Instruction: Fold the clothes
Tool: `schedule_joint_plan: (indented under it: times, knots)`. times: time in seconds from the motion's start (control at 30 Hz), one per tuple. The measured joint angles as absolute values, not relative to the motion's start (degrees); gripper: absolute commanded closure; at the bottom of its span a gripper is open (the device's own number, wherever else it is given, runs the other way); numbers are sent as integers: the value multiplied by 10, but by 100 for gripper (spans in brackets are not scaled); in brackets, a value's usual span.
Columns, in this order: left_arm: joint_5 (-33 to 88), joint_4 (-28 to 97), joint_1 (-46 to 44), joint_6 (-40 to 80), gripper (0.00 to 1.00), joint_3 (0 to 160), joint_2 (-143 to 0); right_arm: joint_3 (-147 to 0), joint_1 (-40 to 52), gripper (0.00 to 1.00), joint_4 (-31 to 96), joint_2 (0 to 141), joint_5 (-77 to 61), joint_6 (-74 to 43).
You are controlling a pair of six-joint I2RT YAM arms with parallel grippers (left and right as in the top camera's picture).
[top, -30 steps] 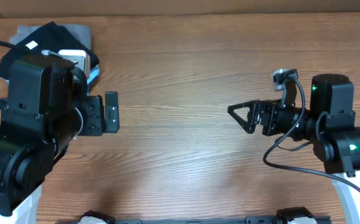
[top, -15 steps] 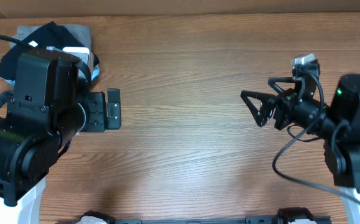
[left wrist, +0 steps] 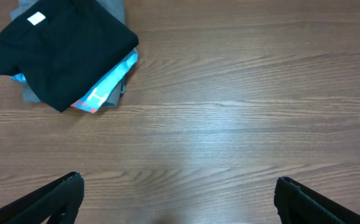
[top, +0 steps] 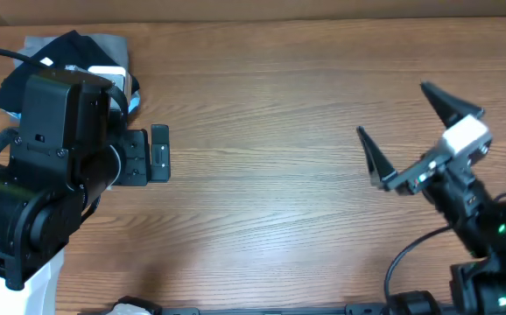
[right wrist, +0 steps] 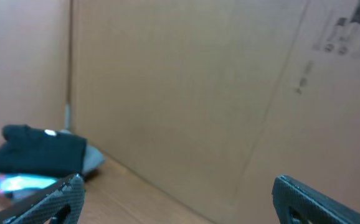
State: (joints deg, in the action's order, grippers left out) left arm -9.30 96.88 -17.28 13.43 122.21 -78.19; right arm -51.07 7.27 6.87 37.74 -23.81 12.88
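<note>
Two arms, one pile.

Overhead view: the black T-shirt (top: 78,48) lay bundled at the upper left of the frame, atop a grey garment (top: 113,44) and partly under the left arm. The left gripper (top: 155,156), jaws apart and empty, sat just below and right of the pile. The right gripper (top: 393,109), jaws spread wide and empty, stood at the right of the frame, well apart.

Left wrist view: the T-shirt (left wrist: 61,50) filled the upper left corner, over a light blue shirt (left wrist: 102,90); it showed no clear long axis. The fingers (left wrist: 61,193) stood wide at the bottom edge.

Right wrist view: the T-shirt (right wrist: 40,149) appeared small at the lower left, before a cardboard wall (right wrist: 198,93). The left arm was judged nearer.
</note>
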Motion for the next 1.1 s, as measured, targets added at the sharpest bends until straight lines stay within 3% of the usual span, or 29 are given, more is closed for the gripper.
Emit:
schedule_joint_plan:
  times: [0.53, 1.1]
  knots:
    - [-93, 969, -173, 134, 0, 1222, -783, -51, 73, 0, -193, 61, -201, 136]
    - [-93, 969, -173, 134, 0, 1222, -783, -10, 76, 0, 6, 7, -203, 136]
